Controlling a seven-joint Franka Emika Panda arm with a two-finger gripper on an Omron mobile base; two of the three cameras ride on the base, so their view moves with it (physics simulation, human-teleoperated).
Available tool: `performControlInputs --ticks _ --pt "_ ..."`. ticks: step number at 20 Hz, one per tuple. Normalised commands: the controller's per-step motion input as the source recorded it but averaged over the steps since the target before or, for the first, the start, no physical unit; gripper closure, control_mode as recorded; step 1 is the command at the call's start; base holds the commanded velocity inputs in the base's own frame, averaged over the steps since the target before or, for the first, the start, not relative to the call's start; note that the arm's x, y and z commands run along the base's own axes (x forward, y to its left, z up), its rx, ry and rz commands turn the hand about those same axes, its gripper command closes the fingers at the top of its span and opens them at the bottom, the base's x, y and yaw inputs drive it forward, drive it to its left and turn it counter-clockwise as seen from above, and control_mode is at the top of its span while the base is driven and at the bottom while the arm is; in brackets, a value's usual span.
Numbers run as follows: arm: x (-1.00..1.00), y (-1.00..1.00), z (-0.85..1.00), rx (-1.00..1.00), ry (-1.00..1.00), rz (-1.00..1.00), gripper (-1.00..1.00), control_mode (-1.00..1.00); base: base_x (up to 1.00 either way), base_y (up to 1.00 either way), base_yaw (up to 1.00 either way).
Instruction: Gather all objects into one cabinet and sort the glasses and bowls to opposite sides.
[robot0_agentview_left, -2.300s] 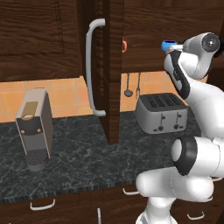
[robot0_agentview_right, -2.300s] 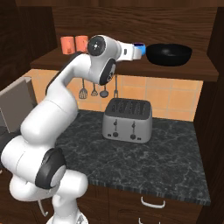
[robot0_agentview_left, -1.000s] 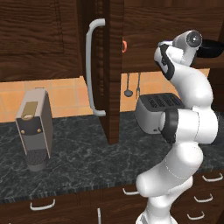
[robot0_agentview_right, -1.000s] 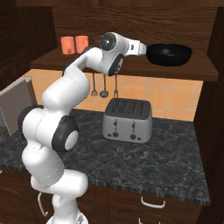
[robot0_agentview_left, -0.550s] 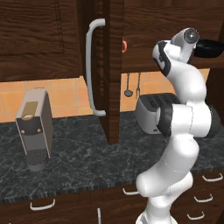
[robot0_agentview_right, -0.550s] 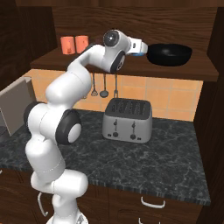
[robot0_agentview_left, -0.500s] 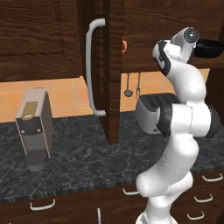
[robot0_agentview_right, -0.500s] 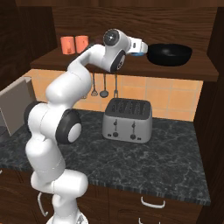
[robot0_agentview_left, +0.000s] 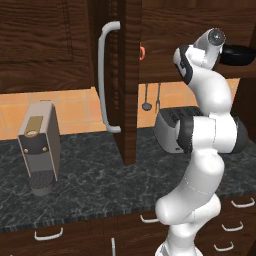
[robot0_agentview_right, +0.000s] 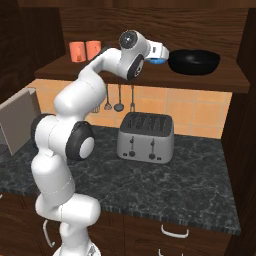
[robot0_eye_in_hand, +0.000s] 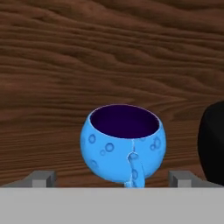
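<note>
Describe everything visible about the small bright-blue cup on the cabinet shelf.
The small bright-blue cup is round-bellied and glossy, with raised bubble-like rings, a dark purple inside and a thin handle facing the camera. It stands upright and empty on the brown wooden shelf, beside the wide black bowl, between the open gripper's fingertips, which stand clear of it.

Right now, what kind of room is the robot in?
It looks like a kitchen. There's a silver toaster on a dark stone counter, a coffee machine further along, and a blue cup beside a black bowl on the cabinet shelf.
</note>
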Motion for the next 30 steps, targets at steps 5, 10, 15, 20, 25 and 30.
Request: performControlInputs --ticks 5,10,15,20,25,30 --pt "0.09 0.0 -0.11 0.0 0.01 0.0 -1.0 -1.0 0.0 0.0 0.0" --pt "0.16 0.0 -0.05 0.0 0.01 0.0 1.0 -1.0 0.0 0.0 0.0" --pt "0.1 -0.01 -0.04 0.0 0.01 0.0 1.0 -1.0 0.0 0.0 0.0" --pt "0.0 -0.03 -0.05 0.0 0.0 0.0 1.0 -1.0 0.0 0.0 0.0" --pt "-0.28 0.0 0.0 0.0 0.0 0.0 1.0 -1.0 0.0 0.0 0.0" --pt "-0.31 0.0 0.04 0.0 0.0 0.0 1.0 -1.0 0.0 0.0 0.0"
